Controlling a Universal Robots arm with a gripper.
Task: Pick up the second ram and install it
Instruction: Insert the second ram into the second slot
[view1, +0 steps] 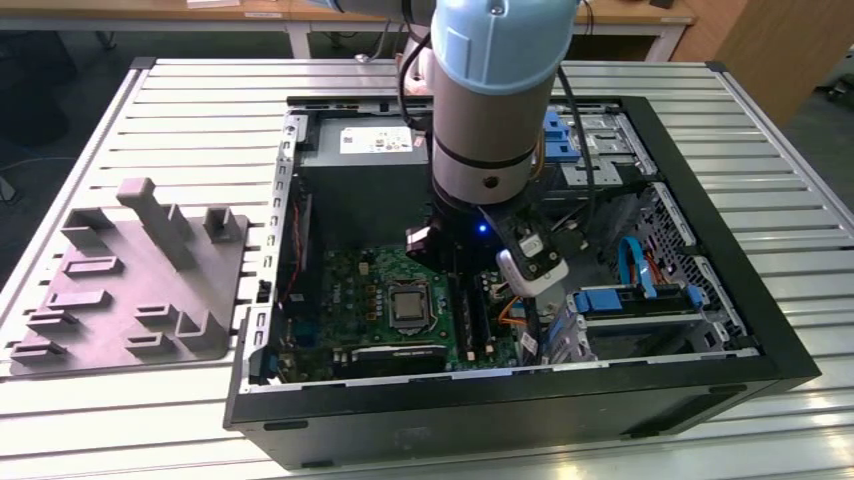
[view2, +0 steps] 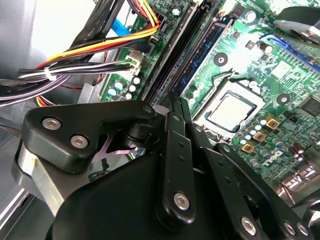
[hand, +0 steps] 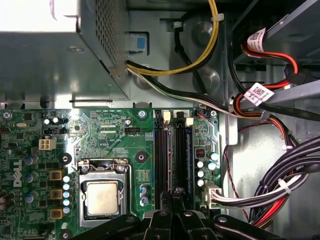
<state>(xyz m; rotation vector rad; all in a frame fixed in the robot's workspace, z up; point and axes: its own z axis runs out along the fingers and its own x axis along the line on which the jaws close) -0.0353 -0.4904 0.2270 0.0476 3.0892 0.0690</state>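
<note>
My gripper (hand: 175, 196) reaches down into the open computer case (view1: 534, 400), just beside the CPU socket (hand: 102, 196). Its two black fingers (view2: 176, 107) are pressed together with nothing between them. The tips sit over the far end of the memory slots. The second ram (hand: 180, 152) is a long dark strip standing in the slot farther from the socket. Beside it runs a matching dark strip (hand: 161, 150). In the second wrist view the ram (view2: 186, 62) runs away from the fingertips. I cannot tell if the tips touch it. In the exterior view the gripper (view1: 458, 280) is largely in view below the arm.
Bundled cables (hand: 282, 192) hang close beside the slots, with yellow and orange wires (view2: 100, 47) near the fingers. The metal power supply (view1: 363, 150) fills the case's far end. A blue-tabbed drive bay (view1: 627, 300) stands at the exterior view's right. A grey fixture tray (view1: 134, 270) lies outside the case.
</note>
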